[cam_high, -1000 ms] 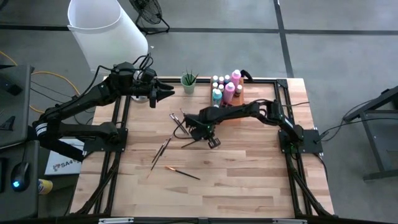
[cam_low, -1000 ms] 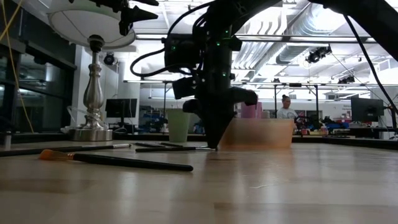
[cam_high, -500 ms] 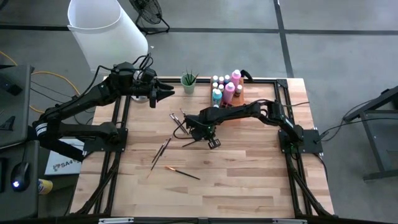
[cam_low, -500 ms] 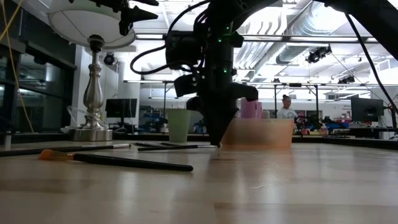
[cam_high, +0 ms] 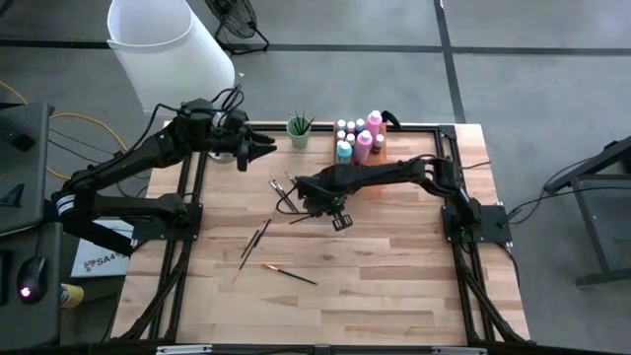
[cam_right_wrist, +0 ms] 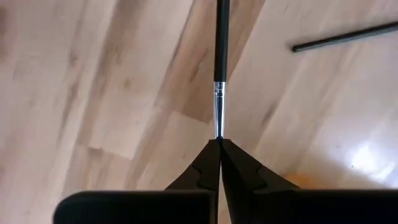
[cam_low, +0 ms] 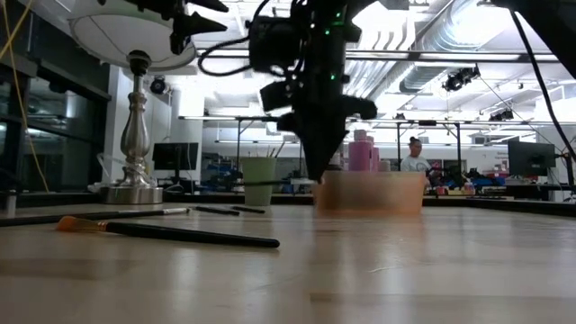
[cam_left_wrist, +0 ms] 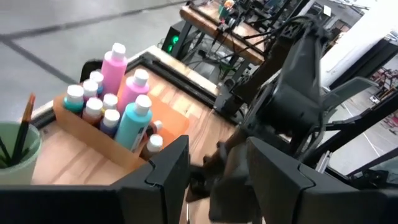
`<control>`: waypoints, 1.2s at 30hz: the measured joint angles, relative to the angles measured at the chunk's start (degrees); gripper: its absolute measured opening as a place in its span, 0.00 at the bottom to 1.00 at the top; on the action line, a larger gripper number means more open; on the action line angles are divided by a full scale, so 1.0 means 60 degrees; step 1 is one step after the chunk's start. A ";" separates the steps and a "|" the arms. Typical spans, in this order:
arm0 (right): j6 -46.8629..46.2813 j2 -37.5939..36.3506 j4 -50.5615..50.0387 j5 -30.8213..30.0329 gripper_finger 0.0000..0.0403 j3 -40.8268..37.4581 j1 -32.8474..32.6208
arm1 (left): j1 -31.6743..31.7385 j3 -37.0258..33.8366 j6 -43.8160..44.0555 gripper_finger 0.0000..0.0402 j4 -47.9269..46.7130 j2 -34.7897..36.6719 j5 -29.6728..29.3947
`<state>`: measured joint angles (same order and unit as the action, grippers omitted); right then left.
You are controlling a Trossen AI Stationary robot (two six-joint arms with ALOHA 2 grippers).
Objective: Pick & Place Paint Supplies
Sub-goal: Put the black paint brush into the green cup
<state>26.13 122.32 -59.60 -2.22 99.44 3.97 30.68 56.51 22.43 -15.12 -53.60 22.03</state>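
Seen from above: right hand out over the middle of the bench, clenched on a thin dark-handled paintbrush that slants out below it. Confirmed only by the right wrist view: fingers pressed together on the metal ferrule of that paintbrush, handle running straight away over the wood, another brush handle lying apart on the planks.

From the low view: same hand hanging clear above the bench top, tip well off the wood, with the held brush jutting sideways as a faint dark line; height of the lift not readable from overhead.

Left hand waiting near the far left edge, just beside the green cup; jaws parted and gripping nothing, fingers visible as two separated dark blocks in the left wrist view.

Paint bottles grouped at the far edge in an orange holder, pink and teal tall ones among small pale-capped ones. Shown far better in the left wrist view: bottles standing upright in the orange tray, brush handles poking from the green cup beside it.

Loose brushes on the bench: a pair left of centre, an orange-tipped brush nearer the front. Low view also giving the orange bristles and long black handle lying flat. Lamp base at far left, white shade overhead. Person in the room behind.
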 joint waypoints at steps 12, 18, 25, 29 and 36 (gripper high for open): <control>-0.0632 -0.1196 -0.0670 -0.0677 0.01 0.0004 0.0070 | -0.0850 -0.0011 -0.1805 0.42 -0.0599 -0.0711 -0.0028; -0.0893 -0.1481 -0.0844 -0.0749 0.01 0.0007 0.0106 | -0.1526 -0.0007 -0.2398 0.61 -0.0851 -0.1243 0.0026; -0.1108 -0.1614 -0.0804 -0.0893 0.01 0.0007 0.0113 | -0.2376 -0.0007 -0.2682 0.81 -0.1118 -0.2066 -0.0075; -0.1173 -0.1628 -0.0801 -0.0888 0.01 0.0007 0.0106 | -0.2703 -0.0004 -0.2994 0.83 -0.1318 -0.2461 -0.0508; -0.1352 -0.1643 -0.0735 -0.0888 0.01 0.0007 0.0111 | -0.3076 0.0000 -0.3241 0.83 -0.1511 -0.3117 -0.0862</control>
<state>18.02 112.46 -64.01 -7.55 99.48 4.63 12.22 56.51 2.99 -24.18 -72.30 16.86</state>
